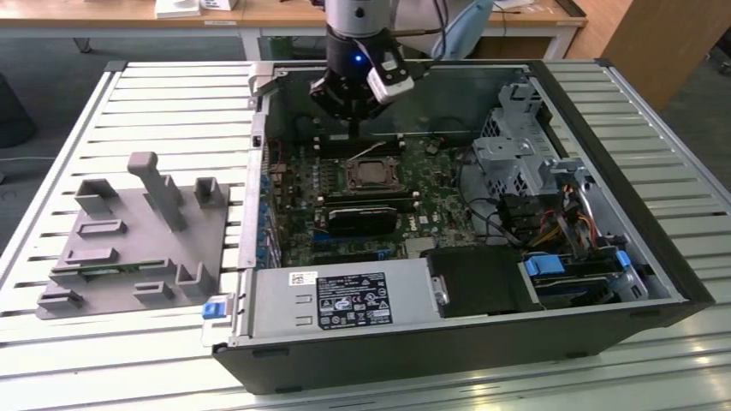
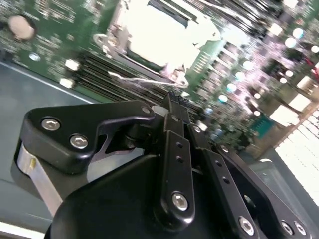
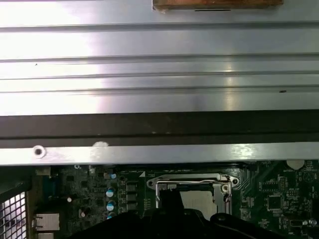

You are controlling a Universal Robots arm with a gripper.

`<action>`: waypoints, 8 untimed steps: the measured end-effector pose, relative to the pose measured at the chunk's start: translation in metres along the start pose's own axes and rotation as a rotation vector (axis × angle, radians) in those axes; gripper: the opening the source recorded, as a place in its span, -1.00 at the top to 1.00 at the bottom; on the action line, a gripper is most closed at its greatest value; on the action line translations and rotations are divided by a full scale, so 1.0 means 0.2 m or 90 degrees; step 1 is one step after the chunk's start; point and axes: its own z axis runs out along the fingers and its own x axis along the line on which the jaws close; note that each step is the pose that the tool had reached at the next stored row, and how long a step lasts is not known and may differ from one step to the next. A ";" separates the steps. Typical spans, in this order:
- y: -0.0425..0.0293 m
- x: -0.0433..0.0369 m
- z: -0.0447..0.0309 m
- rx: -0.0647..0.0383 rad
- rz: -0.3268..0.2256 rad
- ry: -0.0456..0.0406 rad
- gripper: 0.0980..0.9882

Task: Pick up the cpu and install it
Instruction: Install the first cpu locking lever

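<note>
The claw (image 1: pixel 356 128) hangs inside the open computer case (image 1: pixel 639 282), its fingers (image 2: pixel 172 112) drawn together to a narrow point with nothing visibly held between them. Just below and ahead of that tip lies the cpu (image 1: pixel 371 174), flat in the socket (image 1: pixel 371 159) on the motherboard (image 1: pixel 440 214); in the second wrist view it shows as a bright square (image 2: pixel 159 35) inside the metal socket frame (image 2: pixel 112 42), a short way beyond the fingertips. In the first wrist view the same pale square (image 3: pixel 202 199) lies under the frame. The chip is square, so it has no long axis; its edges run with the socket's. It appears already seated, the claw above it and apart. Further off, outside the case on the slatted bench (image 1: pixel 171 94), stands the grey fixture plate (image 1: pixel 126 248), well apart from the claw.
</note>
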 end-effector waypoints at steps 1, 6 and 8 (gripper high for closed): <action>0.000 -0.013 0.002 0.000 0.000 0.0007 0.98; -0.002 -0.016 0.011 -0.015 0.000 0.0018 0.98; -0.005 -0.016 0.018 -0.028 0.000 0.0024 0.98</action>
